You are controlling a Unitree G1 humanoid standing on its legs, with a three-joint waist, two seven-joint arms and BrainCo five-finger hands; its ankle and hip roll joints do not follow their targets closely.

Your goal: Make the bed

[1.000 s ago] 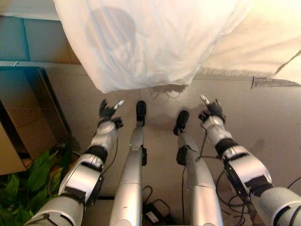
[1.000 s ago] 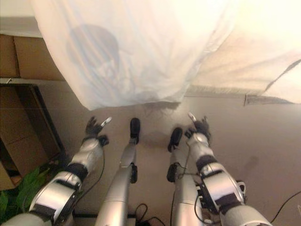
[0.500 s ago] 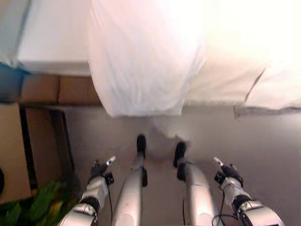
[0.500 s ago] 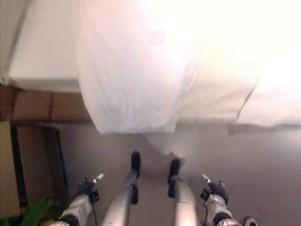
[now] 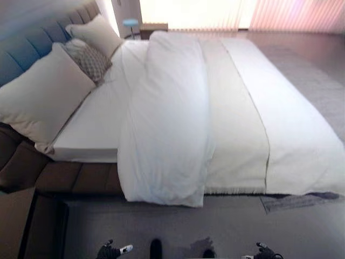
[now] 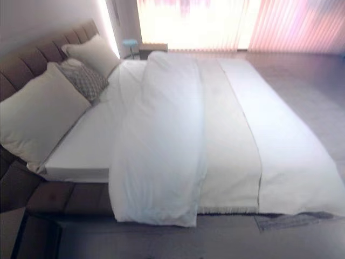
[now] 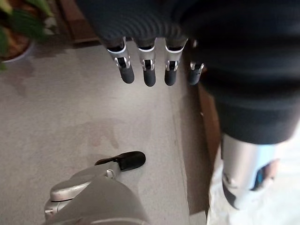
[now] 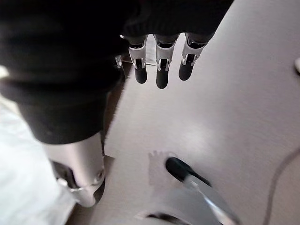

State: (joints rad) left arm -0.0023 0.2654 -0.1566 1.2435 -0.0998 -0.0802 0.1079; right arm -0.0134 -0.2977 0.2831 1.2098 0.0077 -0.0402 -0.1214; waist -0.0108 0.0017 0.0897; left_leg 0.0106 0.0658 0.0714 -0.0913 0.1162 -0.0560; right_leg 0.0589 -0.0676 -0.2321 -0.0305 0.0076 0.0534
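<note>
While seen from the left eye: bed with a white duvet bunched crosswise over its middle, one end hanging over the near edge. Beside the duvet toward the headboard, bare sheet and pillows. Well below the bed, over grey floor, left hand and right hand, both away from the duvet. From the left wrist: fingers straight and apart, holding nothing. From the right wrist: fingers likewise straight, spread, empty.

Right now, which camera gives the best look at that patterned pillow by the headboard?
The left eye view: the patterned pillow sits unobstructed between two plain cream pillows. The right eye view shows the same pillow similarly. The wrist views show floor and fingers.
</note>
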